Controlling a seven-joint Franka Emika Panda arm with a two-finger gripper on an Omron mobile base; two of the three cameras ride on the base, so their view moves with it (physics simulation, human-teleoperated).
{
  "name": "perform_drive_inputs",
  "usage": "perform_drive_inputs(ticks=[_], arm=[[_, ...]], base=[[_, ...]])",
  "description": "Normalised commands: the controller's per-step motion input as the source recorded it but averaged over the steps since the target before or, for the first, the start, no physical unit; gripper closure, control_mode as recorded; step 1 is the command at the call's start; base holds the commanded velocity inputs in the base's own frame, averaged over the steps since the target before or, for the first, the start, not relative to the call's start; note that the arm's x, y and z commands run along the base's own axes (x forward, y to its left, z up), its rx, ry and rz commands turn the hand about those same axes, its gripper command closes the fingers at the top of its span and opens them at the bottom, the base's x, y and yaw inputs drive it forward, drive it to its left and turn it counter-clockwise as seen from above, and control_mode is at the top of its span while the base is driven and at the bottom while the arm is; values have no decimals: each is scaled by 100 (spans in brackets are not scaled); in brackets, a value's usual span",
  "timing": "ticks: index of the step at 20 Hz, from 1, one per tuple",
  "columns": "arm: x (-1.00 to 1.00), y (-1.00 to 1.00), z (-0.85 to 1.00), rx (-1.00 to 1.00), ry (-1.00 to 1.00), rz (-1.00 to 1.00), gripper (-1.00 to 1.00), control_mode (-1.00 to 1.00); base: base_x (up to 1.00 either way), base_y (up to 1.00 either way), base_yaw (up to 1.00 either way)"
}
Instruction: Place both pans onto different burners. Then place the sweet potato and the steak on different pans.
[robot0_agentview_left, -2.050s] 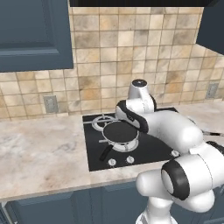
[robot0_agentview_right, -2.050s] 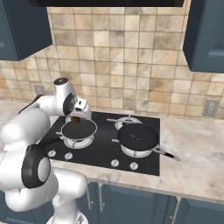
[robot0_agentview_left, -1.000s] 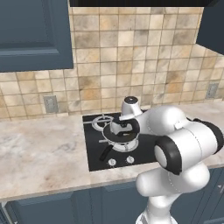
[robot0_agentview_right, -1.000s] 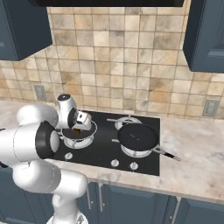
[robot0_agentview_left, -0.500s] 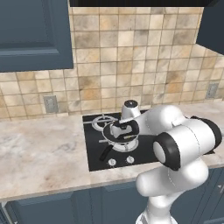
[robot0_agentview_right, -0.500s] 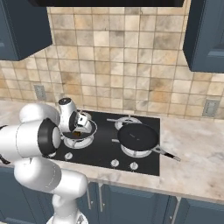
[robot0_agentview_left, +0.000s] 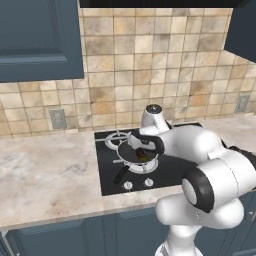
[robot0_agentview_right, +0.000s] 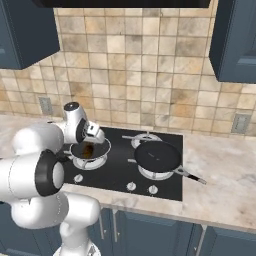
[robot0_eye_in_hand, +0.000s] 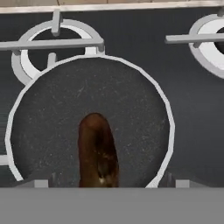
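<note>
One black pan (robot0_eye_in_hand: 131, 109) sits on the front left burner of the cooktop, also seen as the pan (robot0_agentview_right: 100, 148) and the pan (robot0_agentview_left: 127, 154). The orange-brown sweet potato (robot0_eye_in_hand: 98, 151) lies inside it, near its middle, and shows as the sweet potato (robot0_agentview_right: 88, 150) and the sweet potato (robot0_agentview_left: 143, 156). My gripper (robot0_eye_in_hand: 109, 183) hangs just above it, open, with its fingertips (robot0_eye_in_hand: 41, 183) standing wide on either side, clear of the sweet potato. The gripper (robot0_agentview_right: 95, 134) reaches in from the left. A second pan (robot0_agentview_right: 156, 156) rests empty on the front right burner. The steak is out of view.
Bare burners (robot0_eye_in_hand: 54, 39) (robot0_agentview_right: 145, 137) lie behind the two pans. The second pan's handle (robot0_agentview_right: 192, 176) sticks out towards the right front corner of the cooktop. White knobs (robot0_agentview_right: 131, 186) line the front edge. Marble counter (robot0_agentview_left: 45, 170) spreads to both sides, under a tiled wall.
The gripper came down over the front left pan with the sweet potato in its grip, then its fingers spread. The sweet potato now lies loose in the pan.
</note>
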Motion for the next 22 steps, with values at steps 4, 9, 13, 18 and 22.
perform_drive_inputs(ticks=[4,9,13,18,22], arm=[[-79,-41,30,0,-4,0,-100,-100],[-97,-50,9,0,-1,0,-100,-100],[-91,-35,20,0,0,0,-100,-100],[-74,-39,44,0,0,0,-100,-100],[-71,-32,11,0,0,0,-100,-100]], base=[[0,0,0],[0,0,0],[0,0,0],[0,0,0],[0,0,0]])
